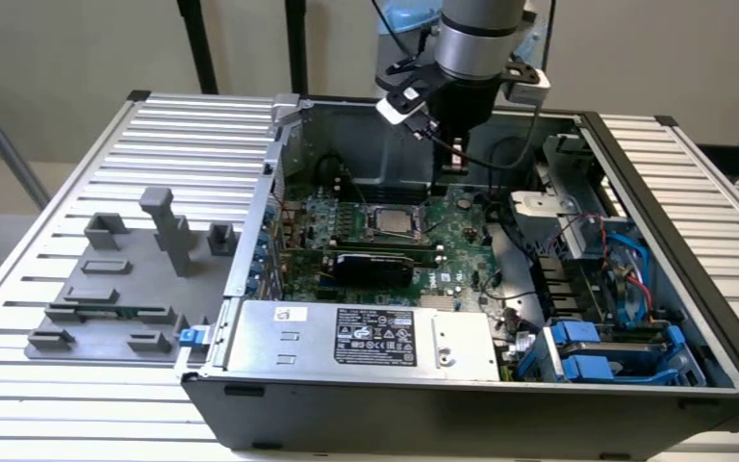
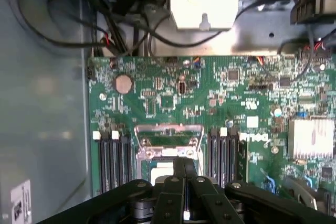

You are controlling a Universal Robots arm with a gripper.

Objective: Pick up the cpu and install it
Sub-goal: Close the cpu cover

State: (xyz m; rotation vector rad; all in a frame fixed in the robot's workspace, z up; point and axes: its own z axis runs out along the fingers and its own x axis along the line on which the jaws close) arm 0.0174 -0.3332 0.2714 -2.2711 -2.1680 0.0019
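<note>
The cpu, a small silvery square, lies flat in the metal-framed socket on the green motherboard inside the open computer case. In the wrist view the cpu shows pale inside the socket frame, partly covered by my fingertips. My gripper hangs over the board, a little past the socket towards the exterior view's right. Its black fingers are pressed together, so the gripper is shut, and I see nothing between them.
A long black expansion card lies just in front of the socket. Memory slots flank it. A power supply fills the case front, blue drive bays its right. Grey fixture blocks stand on the slatted table.
</note>
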